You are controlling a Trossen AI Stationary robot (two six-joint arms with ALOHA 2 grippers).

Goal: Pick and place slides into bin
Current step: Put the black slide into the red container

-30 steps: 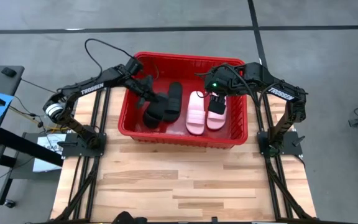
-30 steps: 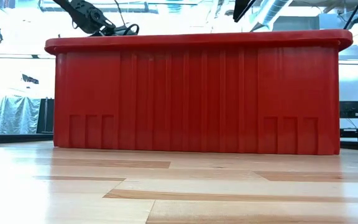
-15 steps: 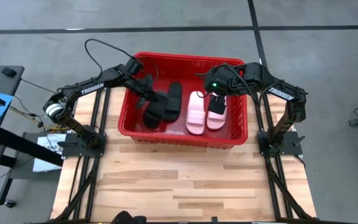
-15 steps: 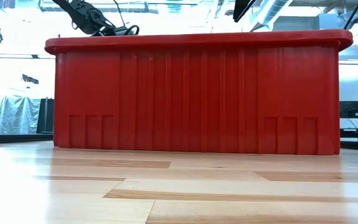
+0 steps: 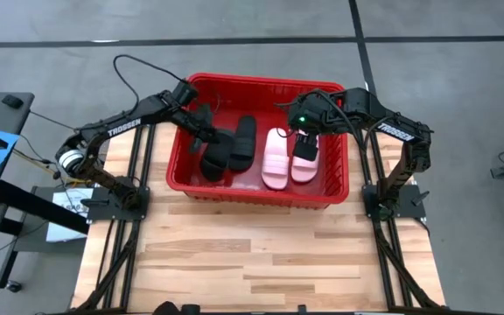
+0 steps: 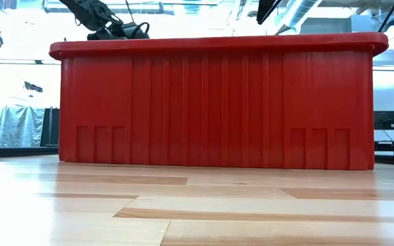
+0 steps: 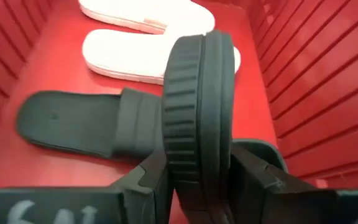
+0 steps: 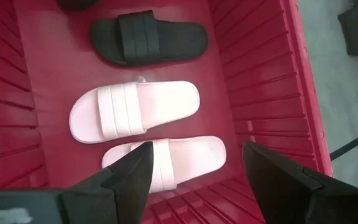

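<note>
The red bin stands at the table's far end and fills the low view as a red wall. Inside it, two pink slides lie flat side by side at the right. One black slide lies flat left of them. A second black slide stands on its edge at the bin's left, with my left gripper shut on it. My right gripper hangs open above the pink slides, touching nothing. My left gripper has the edge-up black slide's near end between its two fingers, one on each broad face. The fingers slant down into the bin from the table's far left and point along the slide. The slide reaches away from them, beside the flat black slide; what its far end rests on is hidden.
The bin's ribbed walls stand close on either side of my left gripper. Bare wooden table stretches from the bin toward the near edge. The room's equipment shows beyond the bin in the low view.
</note>
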